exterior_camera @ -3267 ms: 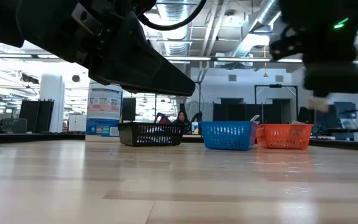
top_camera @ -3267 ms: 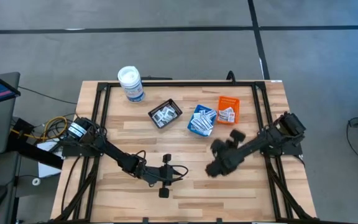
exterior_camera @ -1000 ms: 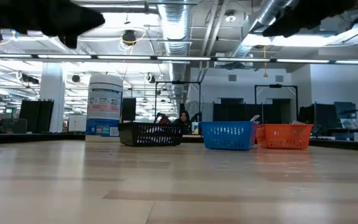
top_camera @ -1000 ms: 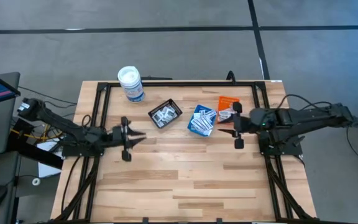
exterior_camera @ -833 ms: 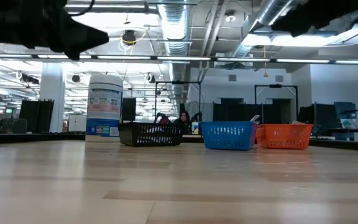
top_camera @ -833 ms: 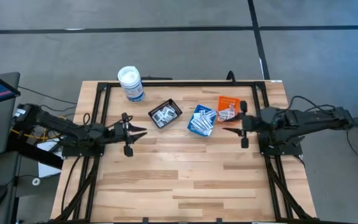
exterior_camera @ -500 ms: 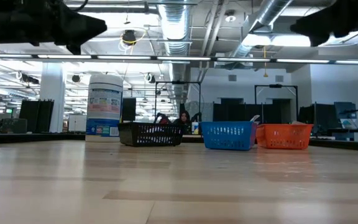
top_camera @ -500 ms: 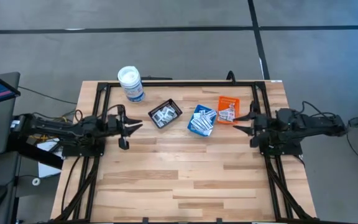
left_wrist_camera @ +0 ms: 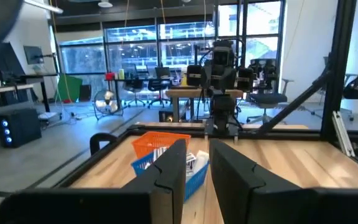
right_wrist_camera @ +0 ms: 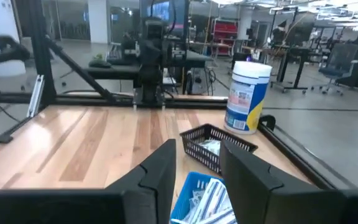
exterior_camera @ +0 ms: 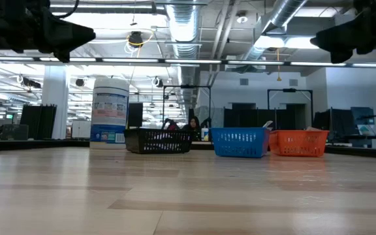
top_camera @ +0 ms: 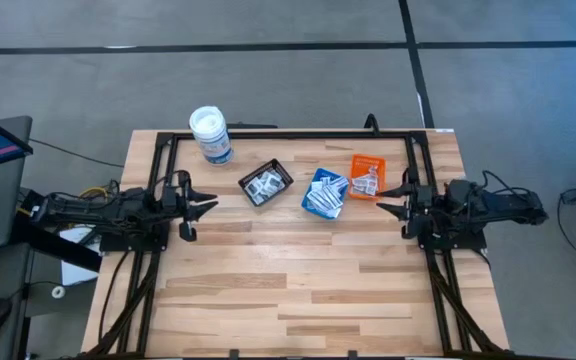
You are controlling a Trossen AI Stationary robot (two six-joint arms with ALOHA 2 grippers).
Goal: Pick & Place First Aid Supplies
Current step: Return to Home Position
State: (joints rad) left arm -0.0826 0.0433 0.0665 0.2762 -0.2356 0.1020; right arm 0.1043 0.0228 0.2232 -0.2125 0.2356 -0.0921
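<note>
Currently packets [top_camera: 325, 193] lie between left gripper [top_camera: 203, 203] and right gripper [top_camera: 388, 199].

Pale, plank-striped wooden tabletop [top_camera: 298, 280]. Nearest the dark right hand [top_camera: 388, 201] sits an orange tray [exterior_camera: 298, 143], beyond it a blue tray [exterior_camera: 239, 142], then a black mesh tray [exterior_camera: 158, 141]. The packets [top_camera: 326, 190] are white with blue print. The canister [exterior_camera: 109, 119] is white with a blue label.
</note>
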